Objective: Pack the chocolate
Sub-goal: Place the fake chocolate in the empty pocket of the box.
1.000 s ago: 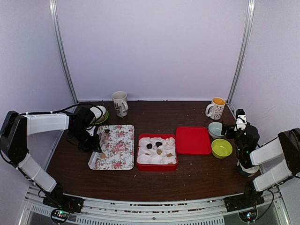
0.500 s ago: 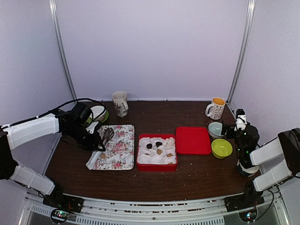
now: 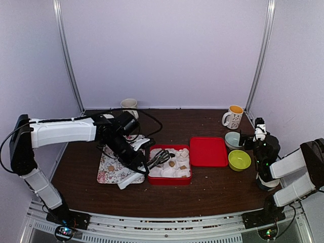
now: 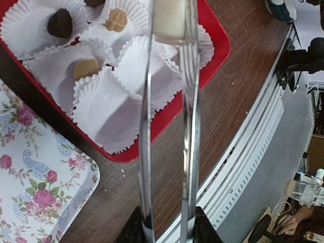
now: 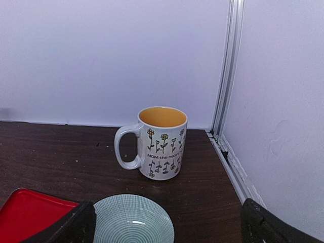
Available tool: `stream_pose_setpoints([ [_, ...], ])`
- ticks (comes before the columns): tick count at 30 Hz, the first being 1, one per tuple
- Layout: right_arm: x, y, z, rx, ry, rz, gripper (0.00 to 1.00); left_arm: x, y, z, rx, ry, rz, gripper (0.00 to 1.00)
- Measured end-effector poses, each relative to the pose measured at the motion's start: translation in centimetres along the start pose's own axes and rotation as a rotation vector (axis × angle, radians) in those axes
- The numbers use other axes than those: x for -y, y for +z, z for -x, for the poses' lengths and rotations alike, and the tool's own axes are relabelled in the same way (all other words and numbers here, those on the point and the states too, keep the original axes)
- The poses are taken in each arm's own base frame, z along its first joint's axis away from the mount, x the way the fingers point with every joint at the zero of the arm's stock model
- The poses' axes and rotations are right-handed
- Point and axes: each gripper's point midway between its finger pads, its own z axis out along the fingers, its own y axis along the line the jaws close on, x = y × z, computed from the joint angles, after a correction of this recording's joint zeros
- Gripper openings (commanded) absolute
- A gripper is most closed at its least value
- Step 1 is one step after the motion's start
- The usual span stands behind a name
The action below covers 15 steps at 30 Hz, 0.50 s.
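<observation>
My left gripper (image 4: 167, 228) is shut on a pair of metal tongs (image 4: 190, 126). The tongs reach over the red box (image 4: 167, 119), and a pale cream chocolate (image 4: 169, 20) sits pinched between their tips. In the box's white paper cups lie two dark chocolates (image 4: 61, 23) and three tan ones (image 4: 117, 19) (image 4: 86, 68). From above, the left gripper (image 3: 143, 165) hangs at the box's (image 3: 169, 180) left edge, and one tan piece (image 3: 111, 168) lies on the floral tray (image 3: 109, 174). My right gripper (image 5: 167, 233) stands open and empty, far right (image 3: 259, 129).
The red lid (image 3: 208, 151) lies right of the box. Beyond it are a grey-blue bowl (image 5: 132, 220), a green bowl (image 3: 239, 160) and a flowered mug (image 5: 161, 142). A white mug (image 3: 129, 104) stands at the back, behind the left arm.
My left arm has swung right from the floral tray to the red box, carrying the tongs. The right arm has not moved.
</observation>
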Motion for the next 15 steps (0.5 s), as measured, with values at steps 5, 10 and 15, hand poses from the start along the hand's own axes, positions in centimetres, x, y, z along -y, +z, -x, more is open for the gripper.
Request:
stream_pose_setpoints([
  [5, 0.0, 0.0, 0.0, 0.0, 0.0, 0.0, 1.0, 0.6, 2.6, -0.2, -0.082, 0.038, -0.006, 0.16],
  [10, 0.0, 0.0, 0.0, 0.0, 0.0, 0.0, 1.0, 1.1, 3.2, -0.4, -0.105, 0.061, -0.011, 0.19],
  [15, 0.0, 0.0, 0.0, 0.0, 0.0, 0.0, 1.0, 0.8, 3.3, -1.1, -0.139, 0.048, 0.004, 0.19],
])
